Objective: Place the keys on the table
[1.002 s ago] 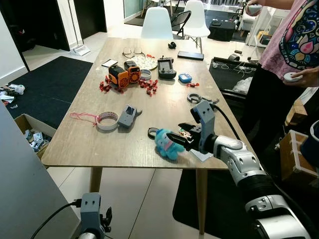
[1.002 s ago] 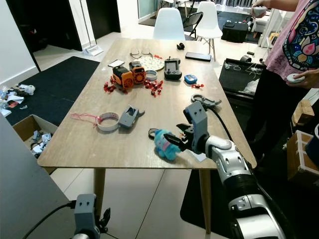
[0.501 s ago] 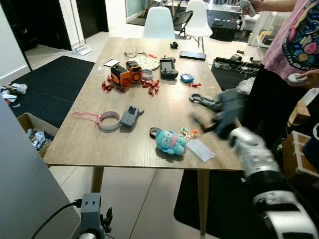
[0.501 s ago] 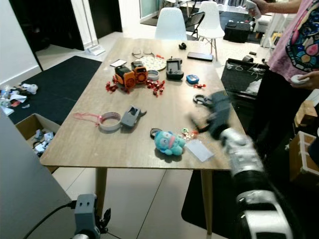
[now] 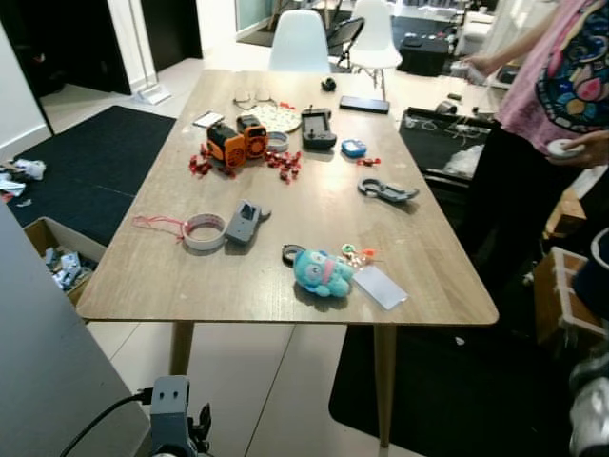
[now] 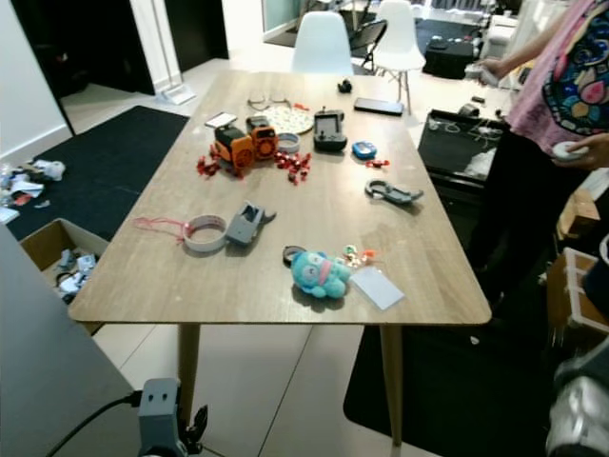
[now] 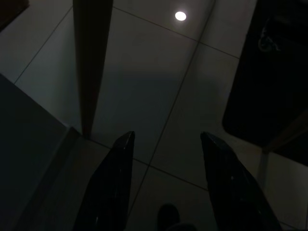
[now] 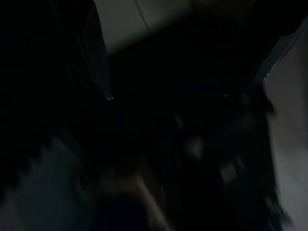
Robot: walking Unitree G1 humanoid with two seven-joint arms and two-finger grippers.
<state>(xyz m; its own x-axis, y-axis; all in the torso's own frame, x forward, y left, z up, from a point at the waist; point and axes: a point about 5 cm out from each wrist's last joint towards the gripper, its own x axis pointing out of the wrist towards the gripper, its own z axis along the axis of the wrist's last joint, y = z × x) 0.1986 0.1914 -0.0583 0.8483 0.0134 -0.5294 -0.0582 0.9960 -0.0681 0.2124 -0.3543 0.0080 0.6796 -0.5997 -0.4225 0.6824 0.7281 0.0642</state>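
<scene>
The keys lie on the wooden table near its front edge: a blue plush charm, a dark ring and small coloured charms, next to a white card. Nothing touches them. My right arm hangs low at the bottom right, off the table; its wrist view is dark and blurred. My left gripper hangs open over the tiled floor beside a table leg, with nothing between its fingers.
On the table are a tape roll, a grey device, an orange toy, a carabiner and a remote. A person stands at the right edge. A cardboard box sits on the floor left.
My right gripper has let go of the keys and swung away right and down off the table. The keys stay where they were set.
</scene>
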